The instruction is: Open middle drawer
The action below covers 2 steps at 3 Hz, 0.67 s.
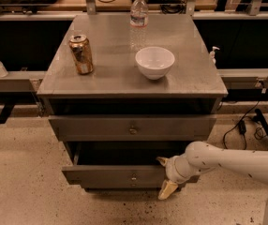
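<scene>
Fingers [167, 190] of the gripper [165, 175] stood spread, one above and one below the front of the middle drawer [106, 175], right of its knob [133, 177], the drawer sitting part-way out beneath the tabletop's [110, 74] front edge; pulling step judged under way, next calling for a straight outward draw.

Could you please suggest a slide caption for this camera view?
Gripper at the right end of the partly open middle drawer's front.

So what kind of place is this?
Probably a lab or workshop: a metal cabinet, cables on the floor, a bench behind. The gripper is at the front of the middle drawer.
</scene>
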Each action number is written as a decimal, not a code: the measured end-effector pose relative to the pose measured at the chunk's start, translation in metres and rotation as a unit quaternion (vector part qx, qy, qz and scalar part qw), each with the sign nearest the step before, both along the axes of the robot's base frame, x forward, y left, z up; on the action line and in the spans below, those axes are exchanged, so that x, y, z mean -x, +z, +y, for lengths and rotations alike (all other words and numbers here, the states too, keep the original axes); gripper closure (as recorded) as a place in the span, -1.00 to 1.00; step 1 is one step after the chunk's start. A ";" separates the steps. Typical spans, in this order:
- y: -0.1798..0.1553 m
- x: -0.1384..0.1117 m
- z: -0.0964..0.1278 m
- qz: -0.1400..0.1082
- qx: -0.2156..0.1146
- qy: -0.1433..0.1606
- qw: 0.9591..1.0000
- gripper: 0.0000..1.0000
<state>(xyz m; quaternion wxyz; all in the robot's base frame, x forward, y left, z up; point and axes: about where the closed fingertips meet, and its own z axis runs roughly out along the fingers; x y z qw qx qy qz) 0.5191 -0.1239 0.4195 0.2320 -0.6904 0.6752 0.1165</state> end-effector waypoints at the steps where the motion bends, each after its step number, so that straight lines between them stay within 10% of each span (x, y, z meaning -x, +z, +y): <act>1: -0.004 0.024 -0.004 0.027 0.008 0.009 1.000 -0.20; 2: 0.006 0.046 -0.010 0.041 0.002 0.016 0.999 0.27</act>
